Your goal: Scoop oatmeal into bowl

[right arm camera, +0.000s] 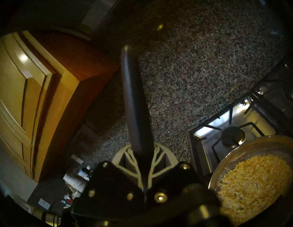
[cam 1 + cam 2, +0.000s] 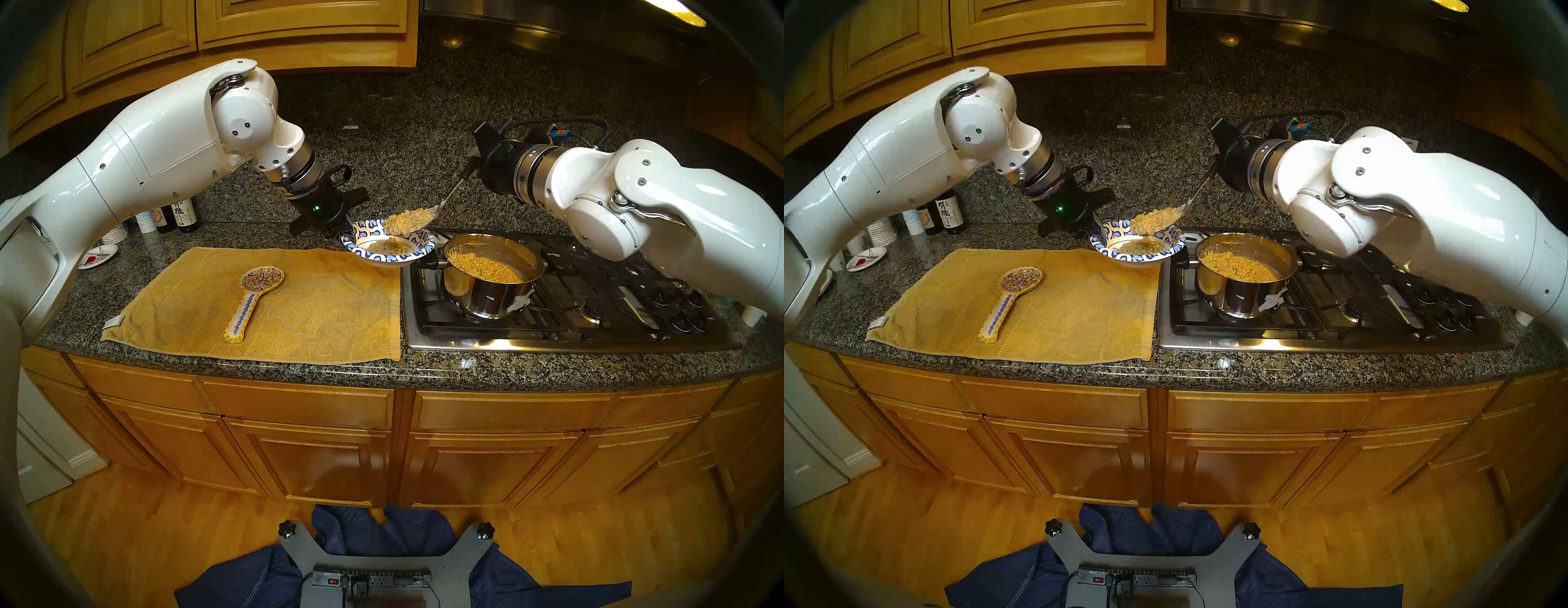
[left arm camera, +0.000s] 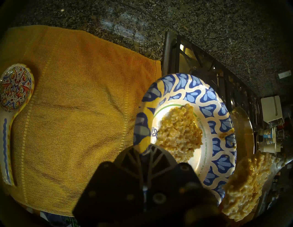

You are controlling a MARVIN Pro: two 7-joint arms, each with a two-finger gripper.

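Note:
My left gripper (image 2: pixel 345 231) is shut on the near-left rim of the blue-and-white leaf-patterned paper bowl (image 2: pixel 365 229) and holds it up over the towel's far right corner, beside the pot. A lump of oatmeal (image 2: pixel 389 245) lies in the bowl's white centre, also in the left wrist view (image 3: pixel 177 131). My right gripper (image 2: pixel 473 159) is shut on the black handle of a metal spoon (image 2: pixel 452 191). The spoon carries a heap of oatmeal (image 2: pixel 409 220) just above the bowl's far rim. More oatmeal (image 2: pixel 483 265) fills the steel pot (image 2: pixel 479 297).
The pot stands on the gas stove (image 2: pixel 594 297) at the right. A yellow towel (image 2: pixel 318 314) covers the counter, with a multicoloured ceramic spoon rest (image 2: pixel 254 297) on it. Bottles (image 2: pixel 178 216), stacked cups (image 2: pixel 114 233) and a small plate (image 2: pixel 97 254) stand at the far left.

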